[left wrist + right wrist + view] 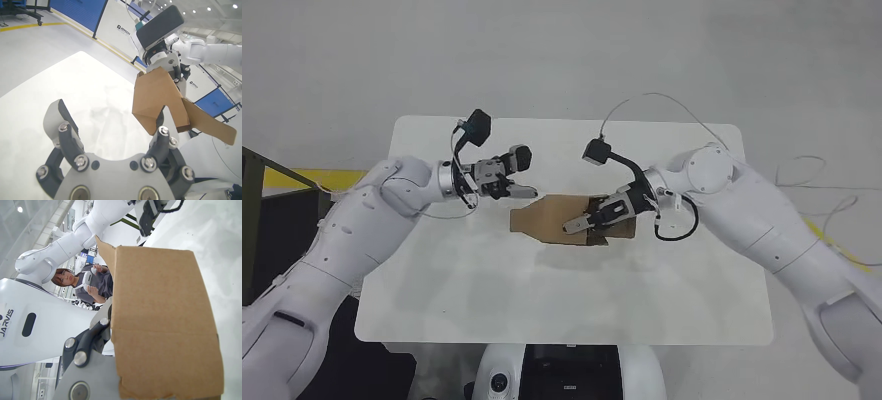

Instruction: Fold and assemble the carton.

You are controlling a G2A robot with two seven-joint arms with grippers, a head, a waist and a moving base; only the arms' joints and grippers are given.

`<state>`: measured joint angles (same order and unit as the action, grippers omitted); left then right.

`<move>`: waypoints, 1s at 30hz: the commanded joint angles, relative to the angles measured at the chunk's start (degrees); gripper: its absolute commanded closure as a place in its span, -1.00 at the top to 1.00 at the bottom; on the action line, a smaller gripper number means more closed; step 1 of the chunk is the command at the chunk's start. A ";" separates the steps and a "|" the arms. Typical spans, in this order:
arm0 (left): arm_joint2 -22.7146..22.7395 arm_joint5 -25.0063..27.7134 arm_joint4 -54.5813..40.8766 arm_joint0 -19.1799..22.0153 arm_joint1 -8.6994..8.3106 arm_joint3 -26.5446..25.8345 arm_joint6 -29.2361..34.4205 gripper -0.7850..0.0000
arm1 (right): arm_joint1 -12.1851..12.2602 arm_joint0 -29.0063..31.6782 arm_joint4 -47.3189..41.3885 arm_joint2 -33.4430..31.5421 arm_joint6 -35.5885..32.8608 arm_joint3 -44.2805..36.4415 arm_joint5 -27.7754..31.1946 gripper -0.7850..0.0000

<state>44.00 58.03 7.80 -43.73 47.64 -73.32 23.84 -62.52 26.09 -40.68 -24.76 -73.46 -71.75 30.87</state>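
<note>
Over the middle of the white table, the left gripper hovers spread wide just beside the carton, only partly opened with flaps loose, so most folding seems left, while the right gripper pinches its right end, likely obstructing those flaps.

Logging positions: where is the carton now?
Top view: the carton is at the middle of the table, held by the right gripper, the open left gripper just beside its other end.
</note>
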 commanded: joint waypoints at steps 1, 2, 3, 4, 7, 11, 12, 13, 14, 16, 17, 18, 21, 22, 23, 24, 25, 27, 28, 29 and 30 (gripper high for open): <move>-0.56 -0.03 -0.20 -0.09 0.23 -0.88 0.85 1.00 | 0.21 -0.08 -0.21 0.22 0.48 -0.11 0.48 -1.00; -0.72 -0.03 -0.27 -0.14 0.29 -1.20 1.33 1.00 | 0.31 -0.15 -0.24 0.38 0.69 -0.22 0.69 -1.00; -0.73 -0.03 -0.30 -0.14 0.32 -1.38 1.70 1.00 | 0.42 -0.19 -0.31 0.53 0.89 -0.26 0.89 -1.00; -0.70 -0.03 -0.37 -0.17 0.35 -1.52 1.95 1.00 | 0.51 -0.26 -0.37 0.71 1.04 -0.31 1.04 -1.00; -0.49 -0.03 -0.55 -0.28 0.38 -1.93 2.52 1.00 | 0.73 -0.55 -0.59 1.24 1.40 -0.59 1.40 -1.00; -0.13 -0.03 -0.62 -0.31 0.46 -2.08 3.03 1.00 | 0.95 -0.99 -0.43 2.10 1.89 -1.22 1.89 -1.00; -0.06 -0.03 -0.56 -0.24 0.51 -2.06 3.10 1.00 | 1.01 -1.11 -0.39 2.29 2.05 -1.29 2.04 -1.00; -0.01 -0.03 -0.50 -0.17 0.58 -2.09 3.12 1.00 | 1.06 -1.23 -0.36 2.53 2.13 -1.39 2.13 -1.00; 0.00 -0.03 -0.32 -0.10 0.65 -2.13 3.19 1.00 | 1.12 -1.35 -0.42 2.73 2.22 -1.46 2.21 -1.00; 0.04 -0.03 -0.07 0.01 0.82 -2.26 3.20 1.00 | 1.24 -1.55 -0.53 3.11 2.51 -1.56 2.51 -1.00; 0.04 -0.03 0.08 0.04 0.89 -2.32 3.24 1.00 | 1.30 -1.66 -0.54 3.30 2.64 -1.57 2.63 -1.00; 0.08 -0.03 0.13 0.04 0.95 -2.35 3.19 1.00 | 1.36 -1.76 -0.52 3.50 2.78 -1.57 2.78 -1.00; 0.74 -0.03 0.16 0.01 0.95 -1.75 2.87 1.00 | 1.58 -1.90 -0.85 3.97 3.29 -1.22 3.29 -1.00; 1.18 -0.03 0.10 -0.08 0.87 -1.33 2.69 1.00 | 1.68 -1.88 -1.09 4.06 3.45 -0.89 3.45 -1.00; 1.57 -0.03 0.06 -0.22 0.76 -1.13 2.64 1.00 | 1.77 -1.90 -1.31 4.12 3.60 -0.67 3.60 -1.00; 2.09 -0.03 -0.06 -0.39 0.62 -0.89 2.55 1.00 | 1.87 -1.86 -1.61 4.14 3.80 -0.34 3.79 -1.00; 2.62 -0.03 -0.20 -0.60 0.45 -0.71 2.52 1.00 | 1.98 -1.82 -1.79 4.19 3.88 0.00 3.88 -1.00; 3.75 -0.03 -0.39 -1.08 0.08 -0.58 2.54 1.00 | 2.14 -1.75 -2.17 4.21 4.11 0.67 4.11 -1.00; 4.46 -0.03 -0.49 -1.31 -0.14 -0.51 2.44 1.00 | 2.23 -1.68 -2.39 4.19 4.24 1.14 4.23 -1.00; 5.19 -0.03 -0.59 -1.59 -0.37 -0.51 2.36 1.00 | 2.30 -1.61 -2.62 4.18 4.30 1.63 4.29 -1.00; 5.89 -0.03 -0.72 -1.91 -0.59 -0.69 2.28 1.00 | 2.34 -1.52 -2.90 4.15 4.36 2.07 4.35 -1.00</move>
<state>49.20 58.00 7.19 -45.34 47.26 -73.86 26.20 -60.22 24.50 -43.36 -20.59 -69.14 -70.08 35.18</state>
